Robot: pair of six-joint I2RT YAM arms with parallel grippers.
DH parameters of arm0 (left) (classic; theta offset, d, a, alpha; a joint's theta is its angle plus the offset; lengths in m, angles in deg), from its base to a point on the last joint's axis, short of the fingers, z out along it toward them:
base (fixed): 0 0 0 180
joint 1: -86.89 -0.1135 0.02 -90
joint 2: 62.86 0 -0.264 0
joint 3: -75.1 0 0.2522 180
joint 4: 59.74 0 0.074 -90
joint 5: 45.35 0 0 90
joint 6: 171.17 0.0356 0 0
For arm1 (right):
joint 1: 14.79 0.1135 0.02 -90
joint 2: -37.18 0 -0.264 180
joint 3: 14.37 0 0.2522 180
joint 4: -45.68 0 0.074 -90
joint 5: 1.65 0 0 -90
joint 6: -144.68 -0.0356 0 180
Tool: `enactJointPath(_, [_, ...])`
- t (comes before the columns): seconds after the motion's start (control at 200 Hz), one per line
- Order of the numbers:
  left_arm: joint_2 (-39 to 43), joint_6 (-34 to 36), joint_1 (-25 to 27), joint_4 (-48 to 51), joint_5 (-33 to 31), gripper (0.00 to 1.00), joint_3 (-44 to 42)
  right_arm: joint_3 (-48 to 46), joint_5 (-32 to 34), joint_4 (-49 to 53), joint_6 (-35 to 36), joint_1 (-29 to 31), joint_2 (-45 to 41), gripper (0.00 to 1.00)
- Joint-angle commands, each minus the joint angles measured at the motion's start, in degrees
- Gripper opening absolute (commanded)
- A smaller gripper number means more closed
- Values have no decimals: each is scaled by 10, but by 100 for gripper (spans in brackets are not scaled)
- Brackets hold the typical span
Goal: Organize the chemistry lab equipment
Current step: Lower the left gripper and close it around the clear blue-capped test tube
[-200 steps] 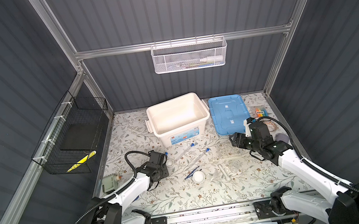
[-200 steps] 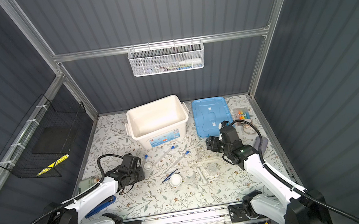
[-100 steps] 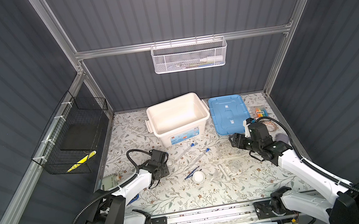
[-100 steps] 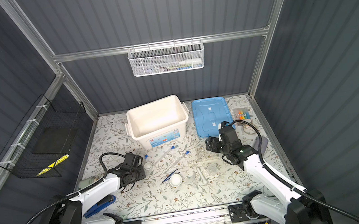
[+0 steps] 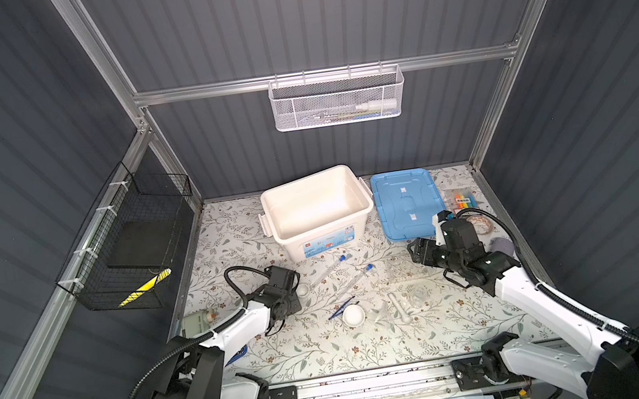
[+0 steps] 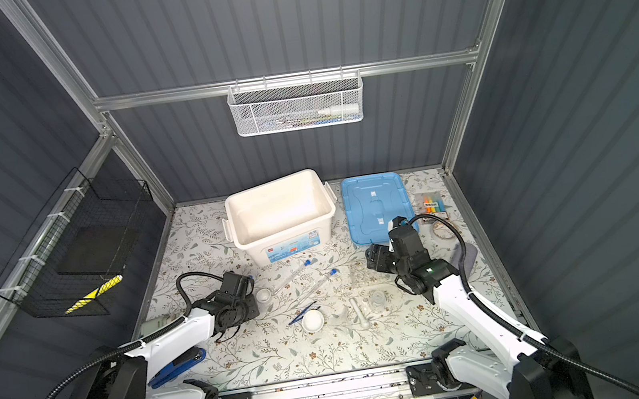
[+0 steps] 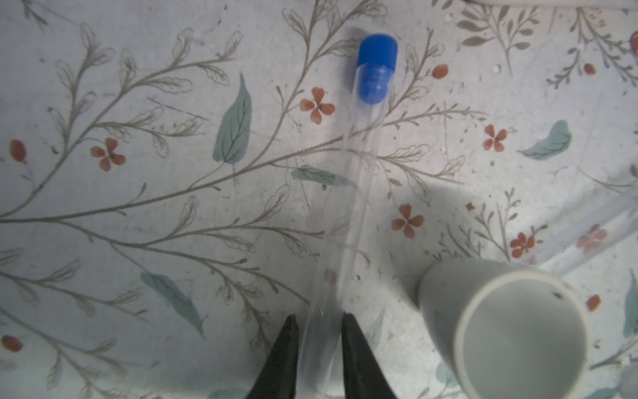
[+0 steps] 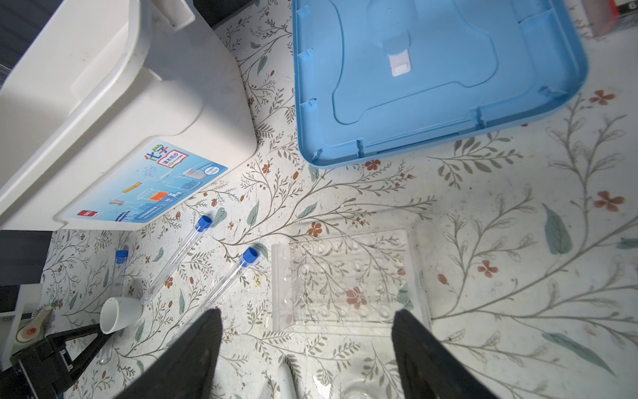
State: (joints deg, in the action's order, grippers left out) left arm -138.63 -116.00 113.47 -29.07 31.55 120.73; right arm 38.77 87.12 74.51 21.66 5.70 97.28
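Now the left hand (image 7: 320, 324) is part open around the bottom end of a clear blue-capped test tube (image 7: 360, 165), with one dark finger on each side. This tube lies flat on the flowered tabletop (image 7: 138, 103). Just beside it is a small white ceramic crucible (image 7: 511, 331). Meanwhile the right hand (image 8: 307, 312) is wide open and holds nothing. It hangs over the clear tube rack (image 8: 345, 276), which lies flat near the blue lid (image 8: 431, 69). Two more capped tubes (image 8: 179, 255) lie beside the rack, in front of the white storage box (image 8: 103, 121).
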Motion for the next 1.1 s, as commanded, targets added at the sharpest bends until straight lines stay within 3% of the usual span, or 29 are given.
enactJointPath(0.0, [5, -11, 1, 18, -9, 31, -2, -7, 7, 11, 0, 5, -5, 79])
enactJointPath(0.05, [5, -14, 1, 22, -15, 36, 0, -7, 7, 11, -1, 5, -5, 80])
enactJointPath(0.41, [-16, -15, 1, 7, -6, 36, 2, -11, 10, 17, -1, 8, -14, 80])
enactJointPath(0.69, [-13, -11, 1, 1, 11, 22, -6, -11, 9, 17, 1, 9, -13, 80])
enactJointPath(1.096, [23, -9, 1, 9, 16, 15, -18, -12, -6, 11, 2, 9, -6, 80])
